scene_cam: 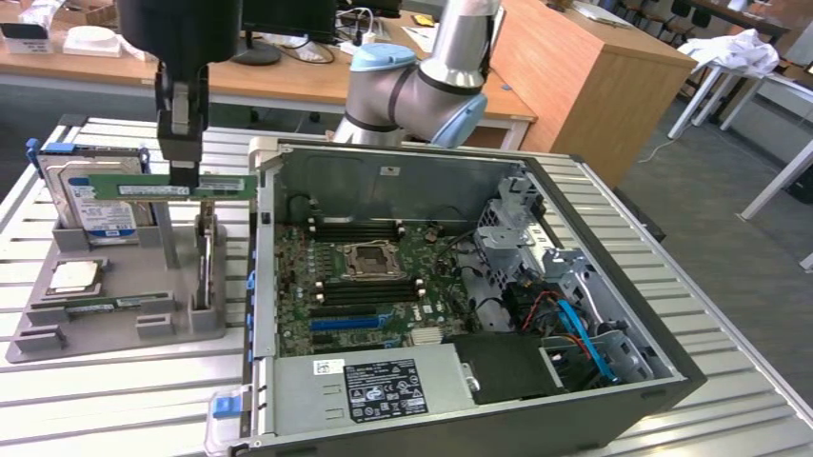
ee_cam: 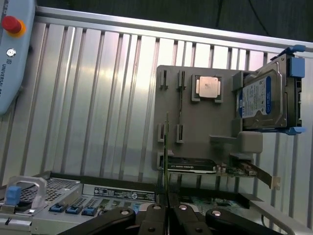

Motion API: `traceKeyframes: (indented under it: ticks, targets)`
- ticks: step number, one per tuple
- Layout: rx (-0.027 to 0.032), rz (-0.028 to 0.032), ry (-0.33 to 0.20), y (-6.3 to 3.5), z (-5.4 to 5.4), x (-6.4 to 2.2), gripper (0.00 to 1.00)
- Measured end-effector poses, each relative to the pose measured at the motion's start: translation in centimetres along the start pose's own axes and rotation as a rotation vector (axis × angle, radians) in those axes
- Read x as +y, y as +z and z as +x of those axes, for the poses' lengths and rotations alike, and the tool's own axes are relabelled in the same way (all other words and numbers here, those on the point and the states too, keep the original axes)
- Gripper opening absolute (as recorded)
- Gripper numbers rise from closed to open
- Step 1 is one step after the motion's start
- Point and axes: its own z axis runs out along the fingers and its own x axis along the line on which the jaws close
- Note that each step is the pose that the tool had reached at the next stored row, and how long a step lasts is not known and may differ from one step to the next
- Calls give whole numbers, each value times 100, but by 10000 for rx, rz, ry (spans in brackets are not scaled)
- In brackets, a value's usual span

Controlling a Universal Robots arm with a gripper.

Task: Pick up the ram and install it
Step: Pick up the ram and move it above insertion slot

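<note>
I find the gripper [scene_cam: 186,173] clamped on the top edge of the ram [scene_cam: 133,188], which hangs level, clear above the grey parts holder [scene_cam: 114,331]. On that holder a hard drive [scene_cam: 91,195] stands upright and a processor chip [scene_cam: 74,276] lies flat. The open computer case [scene_cam: 381,181] sits just beside the holder.

ram [scene_cam: 133,188] label unreadable, pendant [ee_cam: 12,58] cut off

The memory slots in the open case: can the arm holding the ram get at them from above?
Probably yes. The case lies open and nothing covers the memory slots. The gripper holds the ram above the grey tray, at the exterior view's left of the case.
</note>
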Motion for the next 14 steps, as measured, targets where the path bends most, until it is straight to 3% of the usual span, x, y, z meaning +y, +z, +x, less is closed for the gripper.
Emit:
traceKeyframes:
  ticks: [14]
  targets:
    - [-2, -18, 0, -6, 9, -89, 12]
